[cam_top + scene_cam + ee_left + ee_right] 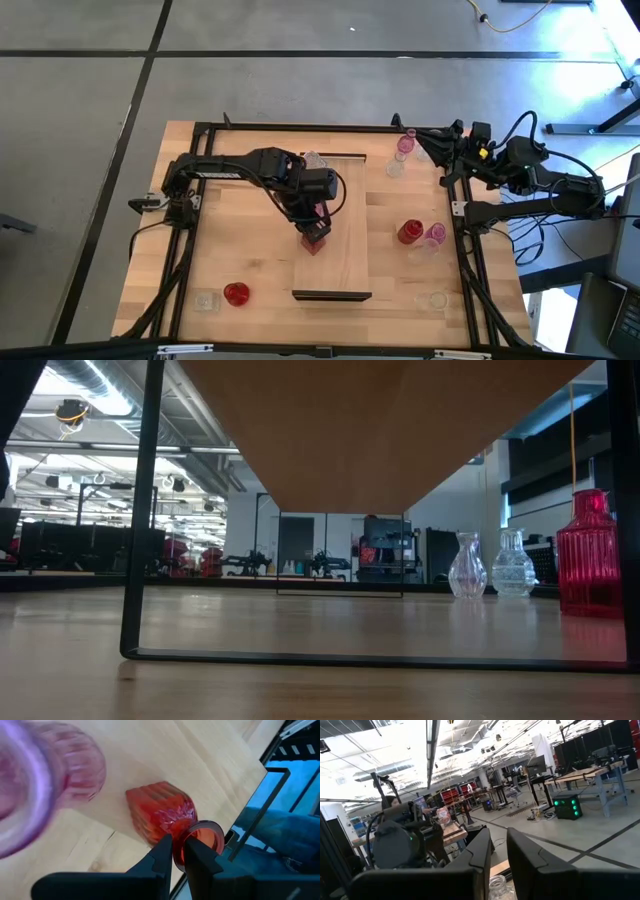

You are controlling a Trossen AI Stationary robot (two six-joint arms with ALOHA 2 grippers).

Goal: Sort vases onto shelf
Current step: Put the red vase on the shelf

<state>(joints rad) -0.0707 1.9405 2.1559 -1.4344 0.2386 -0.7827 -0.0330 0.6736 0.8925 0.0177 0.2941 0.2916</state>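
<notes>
Red ribbed glass sits pinched in the left claw [179, 851]: its two dark fingers are nearly together around the narrow neck of a deep red vase [162, 812], just under the flared lip. From overhead that claw [316, 236] shows at the centre of the frame over the shelf [345, 262], and the arm covers most of the vase, so only a red patch peeks out; whether its base touches the board cannot be told. A pink vase [47, 775] looms blurred at the upper left of the left wrist picture, cut off by the edge.

Further out, a clear vase [313, 159] is half hidden behind the left arm at the shelf's upper end. Toward the right of the overhead frame a red vase [409, 232] and a pink one [434, 235] stand touching on the desk [245, 262]; lower left holds a round red vase [236, 293] beside a faint clear one [206, 300].

At the upper right edge of the desk the right claw [452, 140] waits, fingers close together with a narrow gap, gripping nothing.
</notes>
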